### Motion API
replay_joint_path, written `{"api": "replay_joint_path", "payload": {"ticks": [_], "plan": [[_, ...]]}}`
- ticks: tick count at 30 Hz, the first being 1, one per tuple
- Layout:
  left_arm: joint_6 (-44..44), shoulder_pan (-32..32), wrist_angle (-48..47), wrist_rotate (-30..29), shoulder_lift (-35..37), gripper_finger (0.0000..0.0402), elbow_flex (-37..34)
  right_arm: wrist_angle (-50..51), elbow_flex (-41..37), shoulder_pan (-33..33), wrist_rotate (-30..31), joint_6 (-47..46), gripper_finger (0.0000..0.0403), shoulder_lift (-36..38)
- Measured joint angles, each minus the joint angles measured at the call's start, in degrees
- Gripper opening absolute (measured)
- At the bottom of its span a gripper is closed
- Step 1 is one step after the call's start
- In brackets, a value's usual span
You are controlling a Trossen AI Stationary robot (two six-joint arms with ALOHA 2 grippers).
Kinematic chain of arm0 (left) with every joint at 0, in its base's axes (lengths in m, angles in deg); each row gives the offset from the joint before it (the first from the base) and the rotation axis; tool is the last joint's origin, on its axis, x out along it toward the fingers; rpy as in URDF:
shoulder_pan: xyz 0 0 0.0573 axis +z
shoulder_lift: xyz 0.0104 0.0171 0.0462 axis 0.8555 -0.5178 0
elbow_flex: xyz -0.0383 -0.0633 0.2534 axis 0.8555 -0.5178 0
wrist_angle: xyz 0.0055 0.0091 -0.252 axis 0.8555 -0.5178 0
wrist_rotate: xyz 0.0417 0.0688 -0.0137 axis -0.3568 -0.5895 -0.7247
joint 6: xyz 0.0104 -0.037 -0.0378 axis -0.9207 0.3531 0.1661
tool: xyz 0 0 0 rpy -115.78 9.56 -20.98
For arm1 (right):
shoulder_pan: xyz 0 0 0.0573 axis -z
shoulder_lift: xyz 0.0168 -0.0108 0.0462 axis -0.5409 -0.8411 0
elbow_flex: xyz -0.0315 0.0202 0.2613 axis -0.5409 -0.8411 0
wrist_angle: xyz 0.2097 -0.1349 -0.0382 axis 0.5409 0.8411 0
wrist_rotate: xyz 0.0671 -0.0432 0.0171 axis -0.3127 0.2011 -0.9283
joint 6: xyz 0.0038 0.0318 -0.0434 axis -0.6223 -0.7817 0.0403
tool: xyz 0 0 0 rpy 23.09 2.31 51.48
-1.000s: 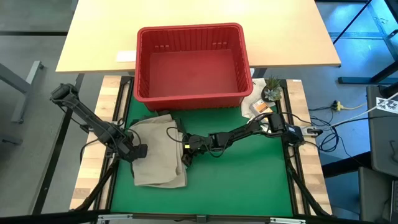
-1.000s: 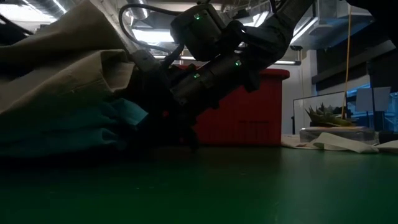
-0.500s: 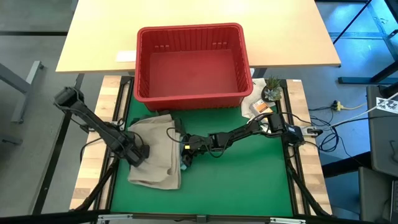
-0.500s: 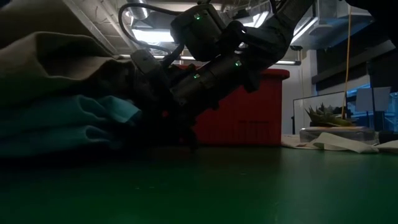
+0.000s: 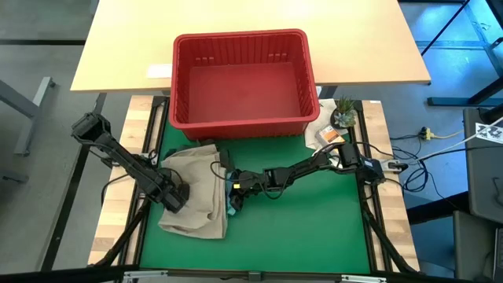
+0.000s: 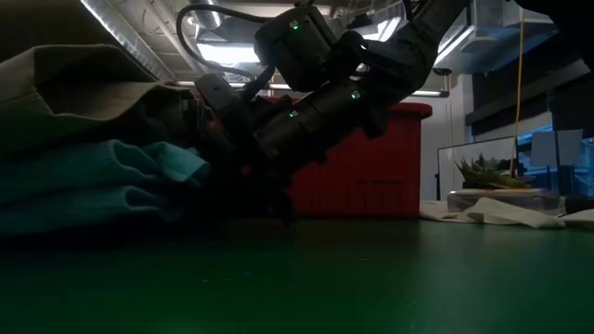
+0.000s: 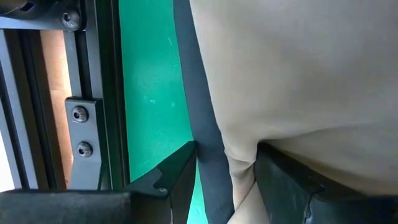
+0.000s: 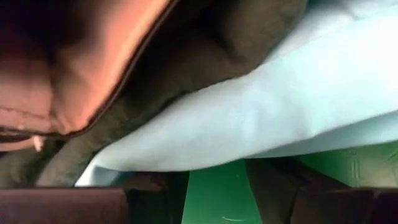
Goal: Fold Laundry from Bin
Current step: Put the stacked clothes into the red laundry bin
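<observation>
The beige garment [image 5: 200, 177] tops a stack of laundry on the green mat, just in front of the red bin [image 5: 240, 36]. Under it lie a light teal garment [image 6: 93, 186] and a dark olive one [image 8: 205, 50]. My left gripper [image 5: 174, 196] points down on the beige garment's left part, partly open. My right gripper [image 5: 233, 191] reaches in low from the right to the stack's right edge, where a bit of teal [image 5: 233, 209] shows. Its fingers stand apart over the bare mat [image 8: 214, 193], the teal garment [image 8: 261, 106] just ahead of them. My left gripper presses on the beige garment's left edge with its two fingers [image 7: 286, 180] apart, coming from above and pointing down. The rest of the cloth lies slack on the stack. My right gripper is at the teal garment's edge; I cannot tell whether it touches it.
A small potted plant [image 5: 343, 114] and white cloth [image 5: 322, 134] sit at the mat's far right corner. The table's black frame rail [image 7: 93, 93] runs close beside my left gripper. Bare green mat [image 5: 306, 228] lies near and right of the stack.
My left gripper has sunk and drawn the beige garment toward the table's left edge. The garment's near part has slid left and settled lower onto the teal one, uncovering a bit of teal at the stack's right edge.
</observation>
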Motion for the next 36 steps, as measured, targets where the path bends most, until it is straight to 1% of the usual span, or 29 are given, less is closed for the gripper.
{"api": "replay_joint_path", "payload": {"ticks": [7,11,16,22,28,34,36], "plan": [[-0.02,0.0,0.65,-0.4,-1.43,0.0156,0.01,-3.73,0.0,0.13,-5.11,0.09,0.0152,-0.15],[-0.04,0.0,1.63,-0.59,-1.46,0.0156,-0.1,-6.78,-0.02,0.04,-7.49,-2.01,0.0152,-0.28],[-0.05,0.02,2.02,-0.63,-1.48,0.0156,-0.12,-7.76,-0.02,0.02,-7.3,-5.76,0.0152,-0.28],[-1.83,0.02,2.54,-0.7,-1.48,0.0156,-0.15,-7.96,0.02,0.0,-5.09,-9.85,0.0152,-0.24],[-1.99,0.02,2.72,-0.6,-1.5,0.0156,-0.17,-7.8,0.07,0.0,-4.64,-14.27,0.0152,-0.12],[-2.13,0.02,2.89,0.11,-1.5,0.0156,-0.17,-6.15,0.23,0.09,-6.52,-18.11,0.0152,0.06],[-3.47,0.04,2.91,0.17,-1.5,0.0156,-0.17,-4.95,0.27,0.08,-6.6,-19.18,0.0152,0.15]]}}
